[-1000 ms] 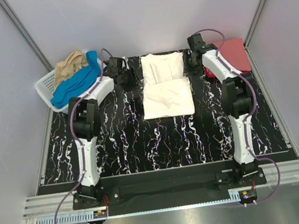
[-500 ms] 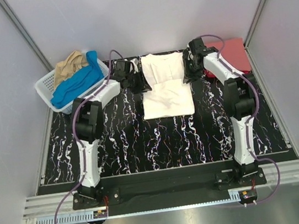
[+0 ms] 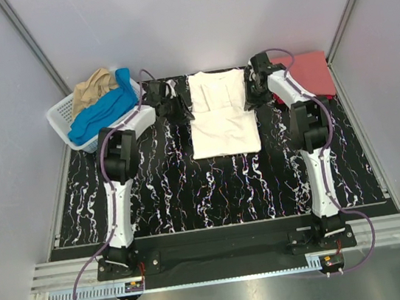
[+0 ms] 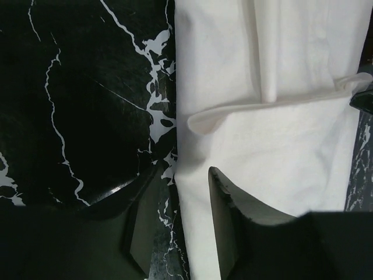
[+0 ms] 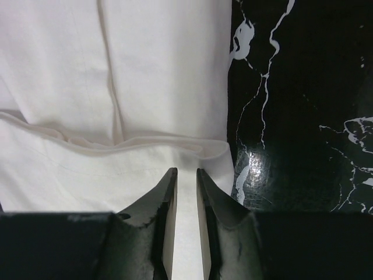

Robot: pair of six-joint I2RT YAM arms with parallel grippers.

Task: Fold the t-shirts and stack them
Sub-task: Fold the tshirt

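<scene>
White tee (image 3: 222,113) lies half-folded on the bench (image 3: 190,188), between the tools. Left tool (image 4: 182,172) stands wide astride its edge. Right tool (image 5: 185,172) is narrow over the opposite edge; whether it pinches cloth I cannot tell. Next likely needs both edges gripped for another fold.

The left gripper (image 4: 183,175) has come down a little, and the white t-shirt's (image 3: 224,128) edge now lies between its fingers (spread apart). The right gripper (image 5: 185,172) has come down too, with cloth beneath its tips.

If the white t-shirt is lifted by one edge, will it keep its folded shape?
Probably not. The white t-shirt looks thin and soft, its fold edge curling loosely, so it would likely droop and unfold. Pushed, it may wrinkle, not slide.
</scene>
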